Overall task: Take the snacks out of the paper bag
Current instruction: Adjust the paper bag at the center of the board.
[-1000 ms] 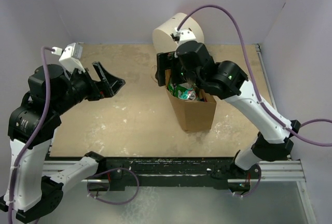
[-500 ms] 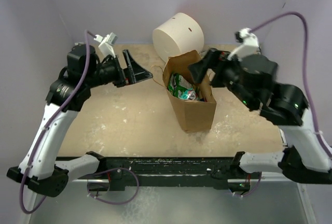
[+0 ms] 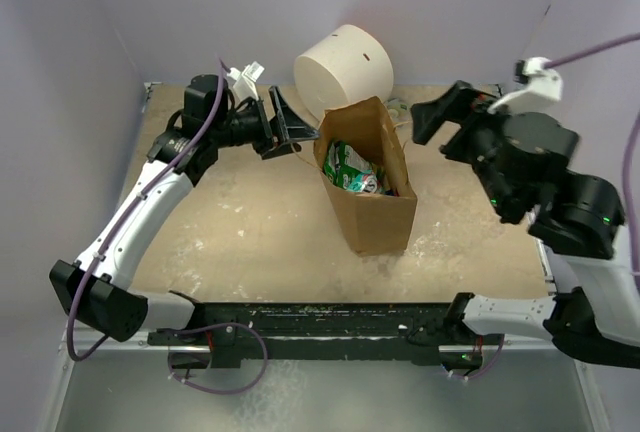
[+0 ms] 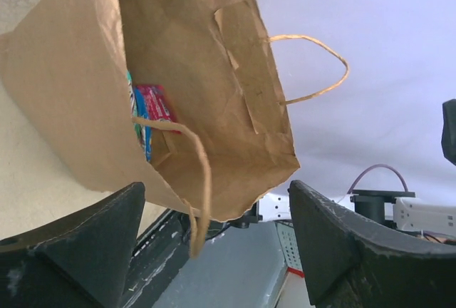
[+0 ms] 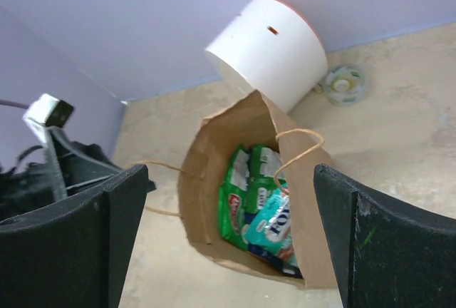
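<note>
The brown paper bag (image 3: 376, 218) stands upright mid-table, mouth open. Green and teal snacks (image 3: 351, 166) lie inside it. My left gripper (image 3: 286, 124) is open at the bag's left rim. In the left wrist view the bag (image 4: 214, 73) fills the left and middle of the frame, a red snack packet (image 4: 154, 101) shows inside, and a twisted handle (image 4: 201, 180) hangs between my spread fingers (image 4: 85, 247) without touching. My right gripper (image 3: 447, 122) hovers open, right of the bag. Its view looks down on the bag (image 5: 210, 180) and snacks (image 5: 260, 194).
A big white cylinder (image 3: 343, 67) lies behind the bag, close to the back wall. A small clear tape roll (image 5: 344, 83) sits beside it on the table. Purple walls close in the left, back and right. A black rail (image 3: 320, 317) runs along the near edge.
My left arm has swung right and back, up to the bag's left rim. My right gripper has drawn away from over the bag's mouth to the right.
</note>
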Motion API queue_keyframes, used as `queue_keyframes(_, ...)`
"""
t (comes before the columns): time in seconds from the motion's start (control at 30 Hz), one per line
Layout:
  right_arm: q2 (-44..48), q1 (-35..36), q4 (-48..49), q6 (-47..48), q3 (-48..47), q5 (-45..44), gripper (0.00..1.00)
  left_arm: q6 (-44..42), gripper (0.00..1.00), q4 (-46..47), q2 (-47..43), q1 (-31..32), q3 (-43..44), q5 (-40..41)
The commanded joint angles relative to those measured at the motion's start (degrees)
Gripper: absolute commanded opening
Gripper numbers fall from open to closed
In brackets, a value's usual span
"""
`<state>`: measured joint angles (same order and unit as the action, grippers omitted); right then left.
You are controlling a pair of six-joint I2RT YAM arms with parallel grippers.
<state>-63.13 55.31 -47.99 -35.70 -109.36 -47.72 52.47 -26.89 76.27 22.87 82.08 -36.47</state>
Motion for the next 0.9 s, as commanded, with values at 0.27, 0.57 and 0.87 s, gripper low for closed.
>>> queue_keyframes(0.27, -13.11, -22.22, -9.17, 4.20, -7.85, 24.11, 1.00, 4.31, 0.67, 10.09, -3.49, 0.25, -7.02, -0.36)
queue_keyframes(0.57, -14.61, -32.70, -14.69, 5.64, -8.61, 35.23, 1.00, 4.54, 0.42, 11.34, -2.93, 0.63, -6.47, 1.31)
queue_keyframes(0.87, -16.59, -38.81, -11.77, 6.08, -4.23, 51.33, 0.79, 4.23, 0.20, 11.07, -0.68, 0.63, -4.72, 1.41)
